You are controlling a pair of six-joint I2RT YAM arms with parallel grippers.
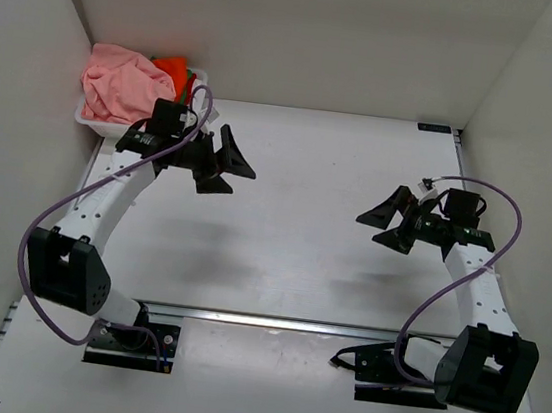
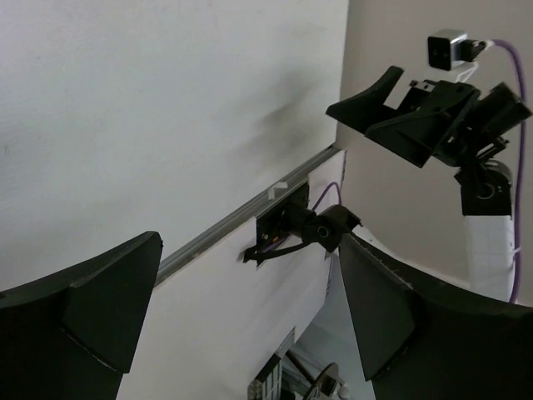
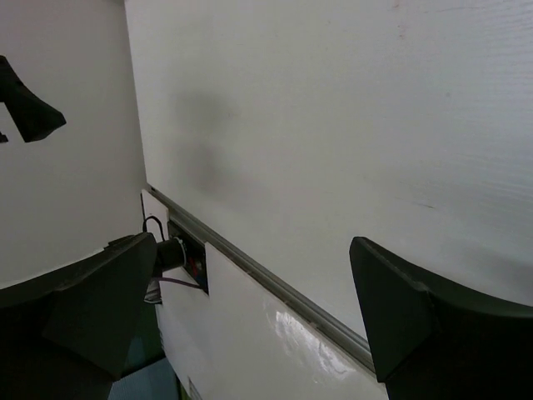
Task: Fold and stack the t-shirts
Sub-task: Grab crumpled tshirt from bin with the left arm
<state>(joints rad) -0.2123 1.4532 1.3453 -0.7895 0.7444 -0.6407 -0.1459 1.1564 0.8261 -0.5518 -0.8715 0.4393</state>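
In the top view a salmon-pink t-shirt [image 1: 118, 84] lies bunched in a white basket [image 1: 86, 119] at the far left corner, with a bright orange shirt [image 1: 174, 67] and a bit of green cloth behind it. My left gripper [image 1: 233, 172] is open and empty, held above the table just right of the basket. My right gripper [image 1: 382, 228] is open and empty over the right half of the table. In the wrist views both grippers, left [image 2: 250, 308] and right [image 3: 254, 304], show wide-apart fingers with white table and a metal rail between them. No shirt shows in the wrist views.
White walls enclose the table on the left, back and right. A metal rail [image 1: 272, 321] runs across the near part of the table in front of the arm bases. The right arm [image 2: 433, 117] shows in the left wrist view.
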